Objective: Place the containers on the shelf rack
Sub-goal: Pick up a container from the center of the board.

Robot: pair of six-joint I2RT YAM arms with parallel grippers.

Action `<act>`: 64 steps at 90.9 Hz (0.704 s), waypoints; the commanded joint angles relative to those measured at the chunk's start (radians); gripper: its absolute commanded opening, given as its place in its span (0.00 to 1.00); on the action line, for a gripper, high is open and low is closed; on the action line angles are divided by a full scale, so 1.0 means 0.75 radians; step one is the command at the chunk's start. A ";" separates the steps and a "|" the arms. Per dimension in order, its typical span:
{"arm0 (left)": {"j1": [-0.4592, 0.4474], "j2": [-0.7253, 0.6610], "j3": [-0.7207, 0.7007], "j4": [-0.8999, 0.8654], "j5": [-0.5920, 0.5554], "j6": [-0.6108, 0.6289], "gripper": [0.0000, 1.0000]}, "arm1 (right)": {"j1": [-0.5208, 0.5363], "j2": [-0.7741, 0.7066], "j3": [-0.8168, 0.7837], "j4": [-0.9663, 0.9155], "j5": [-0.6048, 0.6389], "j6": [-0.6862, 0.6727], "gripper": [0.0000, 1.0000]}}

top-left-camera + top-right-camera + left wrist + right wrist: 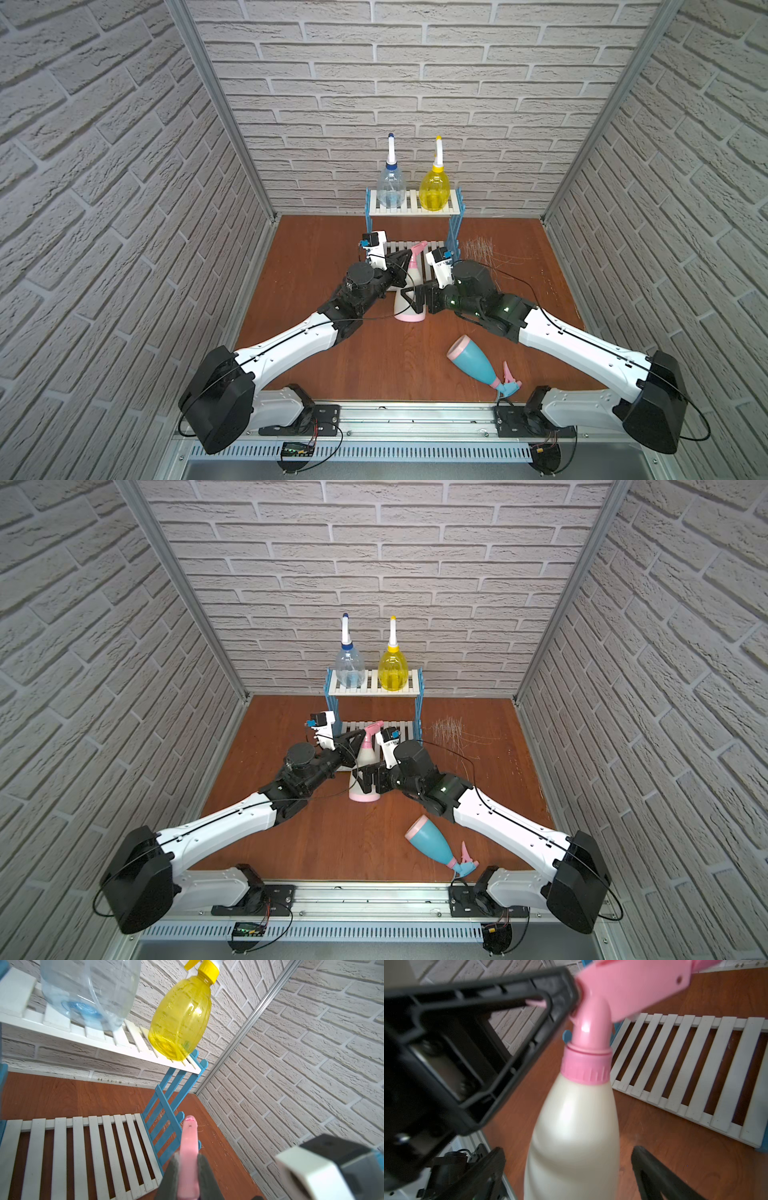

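A cream-white bottle (402, 306) with a pink nozzle (188, 1138) is held in the air above the wooden table just in front of the shelf rack's (455, 232) lower shelf (62, 1147). My left gripper (188, 1156) is shut on the pink nozzle head. My right gripper (568, 1150) straddles the bottle's body (575, 1126), open, with a gap on each side. The clear bottle (390, 187) and the yellow bottle (434, 189) stand on the top shelf. A light blue bottle (473, 361) lies on its side near the right arm's base.
Brick-pattern walls close in the back and both sides. An aluminium rail (415, 415) with the arm bases runs along the front edge. Scratch marks (478, 249) show on the wood right of the rack.
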 commanded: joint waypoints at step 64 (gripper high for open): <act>0.012 -0.440 -0.430 0.758 -0.633 -0.255 0.00 | -0.006 -0.281 0.038 0.030 0.081 0.676 0.99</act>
